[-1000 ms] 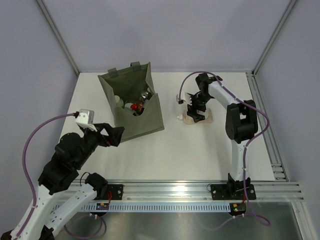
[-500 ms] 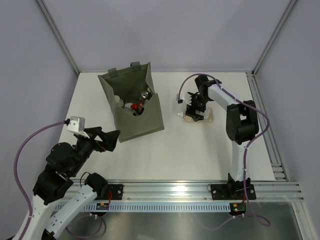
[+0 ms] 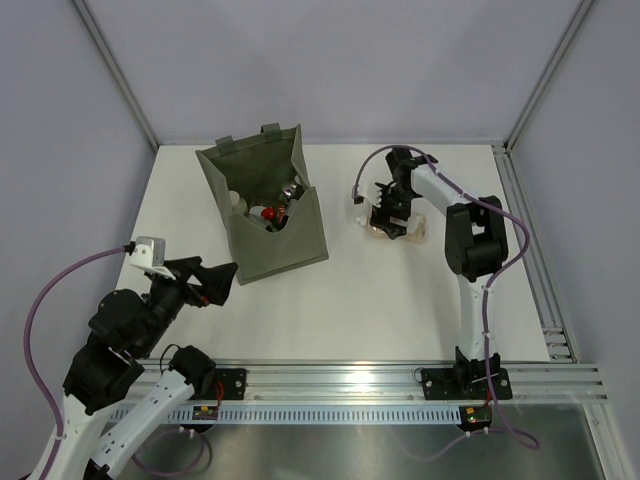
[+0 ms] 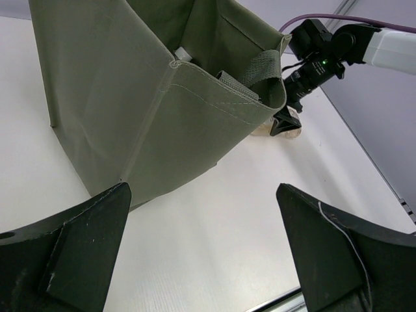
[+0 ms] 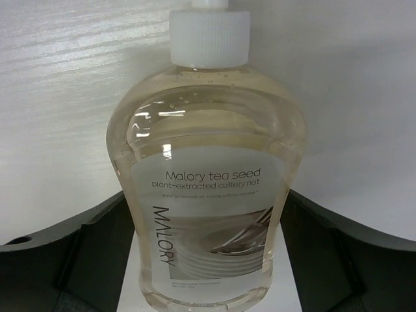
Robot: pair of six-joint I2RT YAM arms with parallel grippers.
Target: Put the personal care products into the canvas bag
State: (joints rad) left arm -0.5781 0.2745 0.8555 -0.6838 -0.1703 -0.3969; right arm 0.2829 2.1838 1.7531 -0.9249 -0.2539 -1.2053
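The olive-green canvas bag [image 3: 265,210] stands open at the back left; it also fills the left wrist view [image 4: 130,97]. Inside it I see a red cap [image 3: 268,212], a silver-topped jar [image 3: 292,190] and a white bottle [image 3: 238,203]. A flat amber bottle [image 3: 410,232] with a white cap lies on the table to the right of the bag. My right gripper [image 3: 388,222] is down on it. In the right wrist view the bottle [image 5: 205,195] sits between both fingers [image 5: 97,247], which touch its sides. My left gripper [image 3: 215,280] is open and empty, near the bag's front corner.
The white tabletop [image 3: 350,300] is bounded by grey walls at the back and sides. A metal rail [image 3: 350,380] runs along the near edge. The right arm's purple cable [image 3: 365,170] loops above the bottle.
My left arm has drawn back towards the near left, away from the bag. My right gripper has settled onto the amber bottle, which has shifted slightly.
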